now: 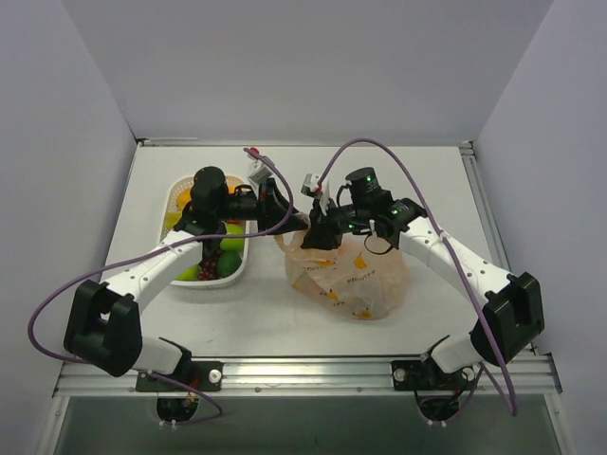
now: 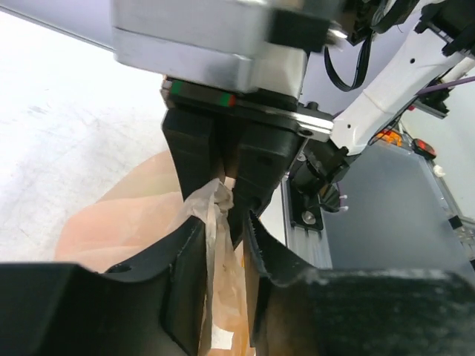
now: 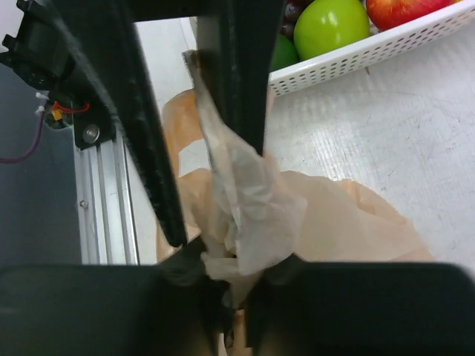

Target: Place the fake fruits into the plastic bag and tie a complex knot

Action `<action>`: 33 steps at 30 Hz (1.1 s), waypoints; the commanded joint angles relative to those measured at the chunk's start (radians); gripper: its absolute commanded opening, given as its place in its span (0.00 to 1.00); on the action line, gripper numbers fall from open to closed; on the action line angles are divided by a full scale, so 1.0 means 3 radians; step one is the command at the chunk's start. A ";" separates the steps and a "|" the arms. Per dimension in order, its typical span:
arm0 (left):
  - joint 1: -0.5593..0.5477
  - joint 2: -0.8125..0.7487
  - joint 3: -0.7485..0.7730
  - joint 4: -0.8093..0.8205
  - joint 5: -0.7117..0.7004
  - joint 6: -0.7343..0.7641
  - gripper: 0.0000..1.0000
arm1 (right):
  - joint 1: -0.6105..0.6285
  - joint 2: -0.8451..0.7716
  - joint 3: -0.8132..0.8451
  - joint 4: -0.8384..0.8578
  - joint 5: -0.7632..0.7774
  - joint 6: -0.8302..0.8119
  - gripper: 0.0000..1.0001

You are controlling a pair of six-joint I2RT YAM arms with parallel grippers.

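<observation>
The plastic bag [image 1: 349, 277] lies bulging on the table right of centre, its handles gathered at its upper left. My left gripper [image 1: 287, 220] and right gripper [image 1: 319, 233] meet there, tip to tip. In the left wrist view my left gripper [image 2: 223, 222] is slightly open around a twisted strip of the bag [image 2: 220, 252]. In the right wrist view my right gripper [image 3: 234, 267] is shut on a bunched piece of the bag [image 3: 249, 211]. Fake fruits lie in the basket: a green apple [image 3: 330, 26], a red apple [image 3: 401, 9] and grapes [image 3: 293, 10].
The white lattice basket [image 1: 180, 194] stands left of the bag, under my left arm, with fruits [image 1: 228, 248] in it. Its rim [image 3: 356, 53] is to the left of the gripper tips. The table's metal front rail [image 1: 303, 372] runs along the near edge.
</observation>
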 commanded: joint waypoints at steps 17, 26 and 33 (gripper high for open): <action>0.0029 -0.2017 -0.0841 -0.1852 -0.2486 0.0348 0.84 | -0.0185 -0.0056 -0.0293 0.0593 0.0816 0.2037 0.00; -0.0569 -0.1440 -0.0887 -0.0979 -0.2951 0.0096 0.86 | 0.0003 -0.0025 -0.0017 0.0118 0.1333 0.2268 0.00; -0.0902 -0.1031 -0.0964 -0.0432 -0.3100 0.0199 0.89 | 0.0034 -0.0061 0.0040 0.0025 0.1282 0.2268 0.00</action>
